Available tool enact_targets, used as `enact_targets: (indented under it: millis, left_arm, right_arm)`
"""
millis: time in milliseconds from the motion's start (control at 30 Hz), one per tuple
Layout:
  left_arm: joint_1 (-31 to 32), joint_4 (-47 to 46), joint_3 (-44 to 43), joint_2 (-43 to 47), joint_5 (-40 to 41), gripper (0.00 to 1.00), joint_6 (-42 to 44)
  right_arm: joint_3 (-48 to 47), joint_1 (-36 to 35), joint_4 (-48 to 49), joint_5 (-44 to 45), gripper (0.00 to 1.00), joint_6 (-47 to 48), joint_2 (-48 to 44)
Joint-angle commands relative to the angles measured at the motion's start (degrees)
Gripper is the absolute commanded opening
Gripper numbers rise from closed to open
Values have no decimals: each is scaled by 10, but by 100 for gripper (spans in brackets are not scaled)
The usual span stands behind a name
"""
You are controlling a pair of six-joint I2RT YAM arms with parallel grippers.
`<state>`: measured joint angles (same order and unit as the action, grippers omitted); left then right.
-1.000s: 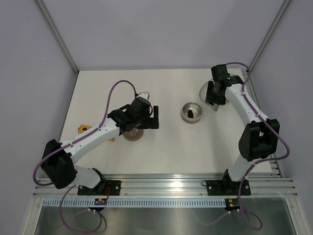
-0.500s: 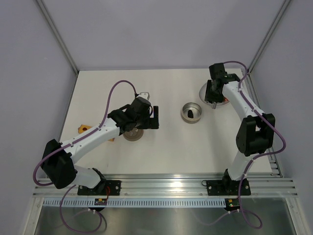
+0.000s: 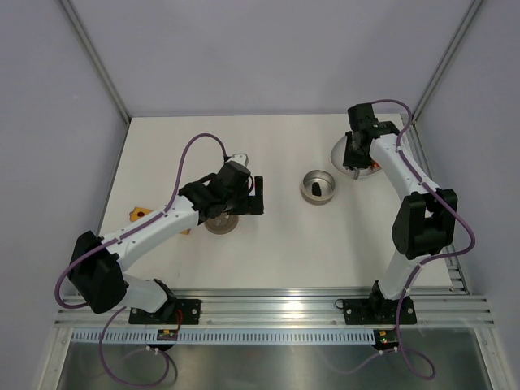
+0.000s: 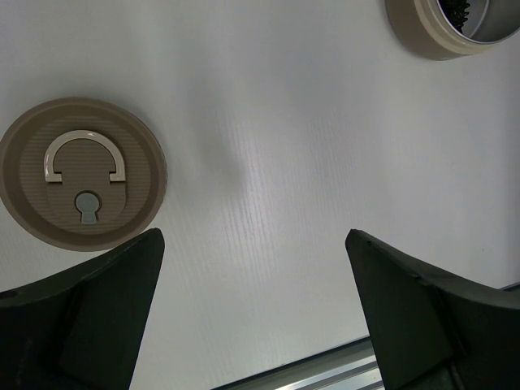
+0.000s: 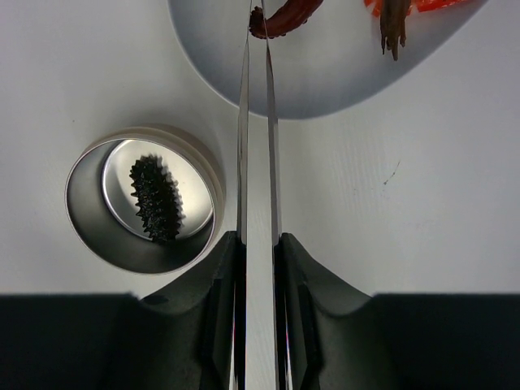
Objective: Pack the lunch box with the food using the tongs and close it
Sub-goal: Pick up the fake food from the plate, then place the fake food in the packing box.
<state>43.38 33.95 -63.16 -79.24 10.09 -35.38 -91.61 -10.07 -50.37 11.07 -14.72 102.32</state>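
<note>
My right gripper (image 5: 258, 240) is shut on the silver tongs (image 5: 257, 122), pressing their two arms nearly together. The tong tips pinch one end of a dark red-brown food piece (image 5: 280, 18) lying on the white plate (image 5: 325, 73). A brown piece (image 5: 394, 24) and an orange one (image 5: 422, 4) lie further right on that plate. The steel lunch box (image 5: 145, 199) stands open to the left of the tongs, with a dark spiky piece (image 5: 156, 199) inside. Its brown-grey lid (image 4: 81, 172) lies flat on the table. My left gripper (image 4: 253, 244) hovers open beside the lid, holding nothing.
An orange-yellow block (image 3: 138, 214) lies near the table's left edge, partly behind the left arm. The white plate (image 3: 340, 154) sits at the back right, the lunch box (image 3: 318, 187) mid-table. An aluminium rail (image 3: 276, 305) runs along the near edge, and grey walls enclose the table.
My right gripper has squeezed the tongs from spread to nearly shut and moved slightly back over the plate. The left arm has not moved.
</note>
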Motion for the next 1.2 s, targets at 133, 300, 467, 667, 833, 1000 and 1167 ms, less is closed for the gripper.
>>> enact_targets:
  millis: [133, 300, 467, 667, 833, 1000, 1167]
  left_arm:
    - [-2, -13, -3, 2, 4, 99, 10]
    - [-3, -13, -6, 2, 5, 99, 10]
    - [-2, -4, -13, 2, 12, 99, 12]
    - [-3, 12, -27, 6, 16, 99, 15]
    - [-3, 15, -34, 14, 11, 99, 12]
    - [-3, 9, -32, 7, 0, 99, 5]
    - [-2, 0, -21, 8, -12, 99, -3]
  right_arm:
    - [-39, 3, -7, 11, 18, 3, -39]
    - [-28, 0, -7, -32, 17, -11, -75]
    - [12, -13, -1, -69, 17, -21, -134]
    - [69, -66, -2, -75, 17, -36, -200]
    - [111, -89, -8, -91, 17, -51, -240]
    - [173, -95, 13, -130, 18, -51, -268]
    - [195, -108, 17, -140, 18, -58, -272]
